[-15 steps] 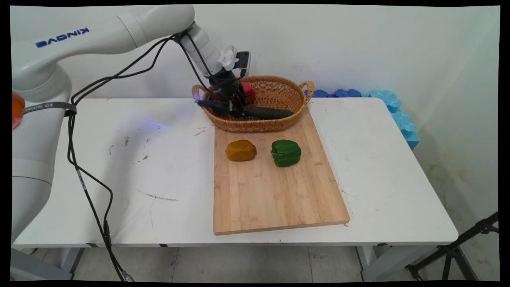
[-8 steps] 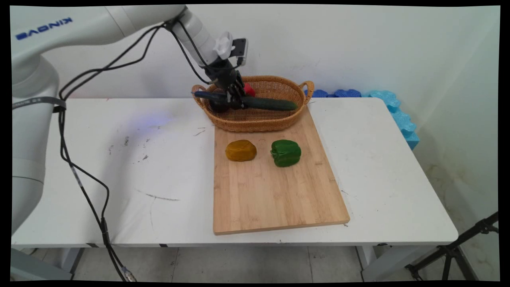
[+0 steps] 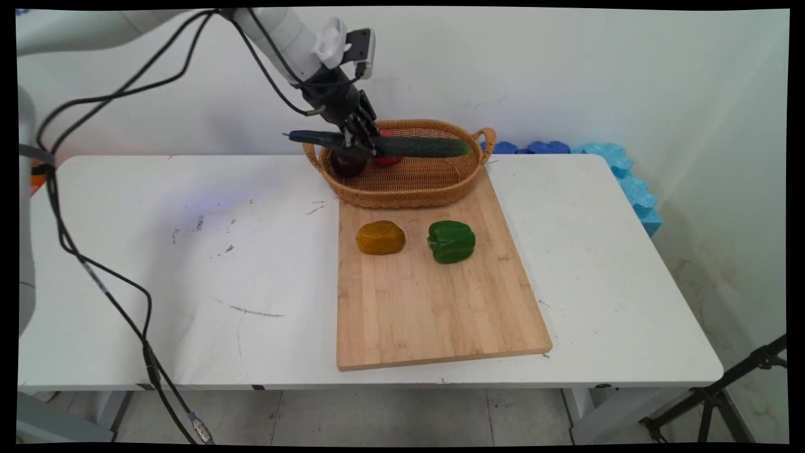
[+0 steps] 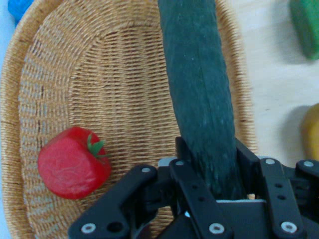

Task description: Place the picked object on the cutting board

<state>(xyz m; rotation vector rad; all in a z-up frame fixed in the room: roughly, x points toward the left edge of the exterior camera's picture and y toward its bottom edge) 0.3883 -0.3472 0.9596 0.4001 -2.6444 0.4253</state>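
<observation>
My gripper (image 3: 360,143) (image 4: 209,184) is shut on a long dark green cucumber (image 3: 415,147) (image 4: 199,89), holding it level just above the wicker basket (image 3: 434,182) (image 4: 30,74). One end of the cucumber sticks out past the basket's left rim. In the basket lie a red tomato (image 3: 387,158) (image 4: 73,163) and a dark round vegetable (image 3: 348,165), both partly behind the gripper in the main view.
The basket stands on the far end of a wooden cutting board (image 3: 434,302). A yellow-brown vegetable (image 3: 380,238) and a green bell pepper (image 3: 451,241) lie on the board in front of it. Blue foam pieces (image 3: 622,176) line the table's far right edge.
The gripper has risen and shifted slightly left, lifting the cucumber from the basket's floor to above its rim.
</observation>
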